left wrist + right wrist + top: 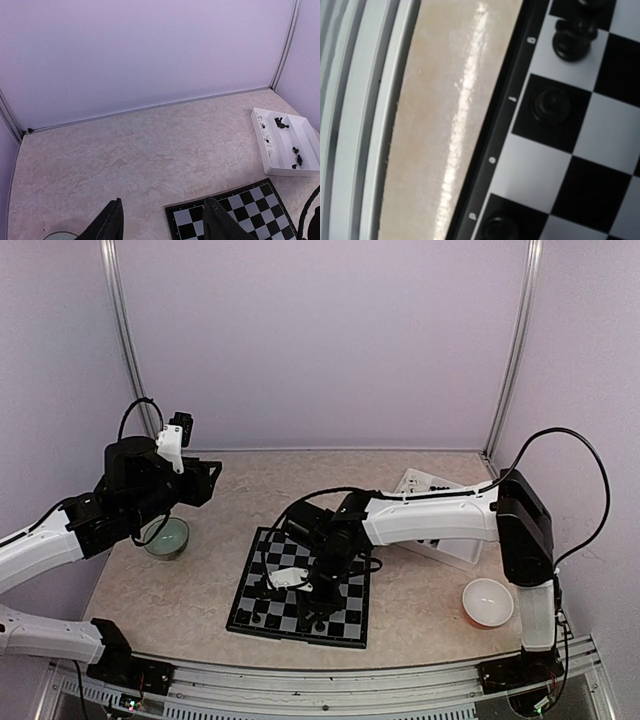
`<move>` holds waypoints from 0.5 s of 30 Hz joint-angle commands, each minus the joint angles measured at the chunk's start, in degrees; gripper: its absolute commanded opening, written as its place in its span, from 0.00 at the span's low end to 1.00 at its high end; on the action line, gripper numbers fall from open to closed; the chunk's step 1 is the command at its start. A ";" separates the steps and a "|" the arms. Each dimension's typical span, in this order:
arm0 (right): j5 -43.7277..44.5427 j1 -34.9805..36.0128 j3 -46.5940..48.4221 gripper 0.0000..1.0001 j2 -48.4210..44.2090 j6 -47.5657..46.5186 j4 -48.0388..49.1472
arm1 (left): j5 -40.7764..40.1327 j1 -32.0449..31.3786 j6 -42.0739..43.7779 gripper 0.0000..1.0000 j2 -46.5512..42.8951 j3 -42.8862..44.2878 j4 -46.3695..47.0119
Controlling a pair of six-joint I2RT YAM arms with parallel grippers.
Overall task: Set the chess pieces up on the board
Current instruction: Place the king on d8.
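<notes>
The board lies at the table's centre front, with several black chess pieces along its left and near edges. My right gripper hangs low over the board's near half; its fingers do not show in the right wrist view, and I cannot tell whether it is open or shut. That view looks straight down on the board's border and four standing pieces. My left gripper is open and empty, raised at the far left; its fingers frame bare table and the board's corner.
A white compartment tray with loose black pieces stands at the back right. A green bowl sits at the left under my left arm. An orange-and-white bowl sits at the front right. Metal rails run along the near edge.
</notes>
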 commanded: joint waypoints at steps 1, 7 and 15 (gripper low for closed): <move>0.22 0.72 1.70 0.23 1.19 0.25 -0.68 | 0.47 0.28 0.29 0.54 -0.63 0.41 0.28; 1.24 0.73 1.94 0.24 1.40 0.51 -0.38 | 0.56 0.28 0.26 0.54 -0.59 0.46 0.30; 2.71 0.70 2.11 0.24 1.71 0.83 -0.11 | 0.59 0.24 0.34 0.55 -0.72 0.42 0.18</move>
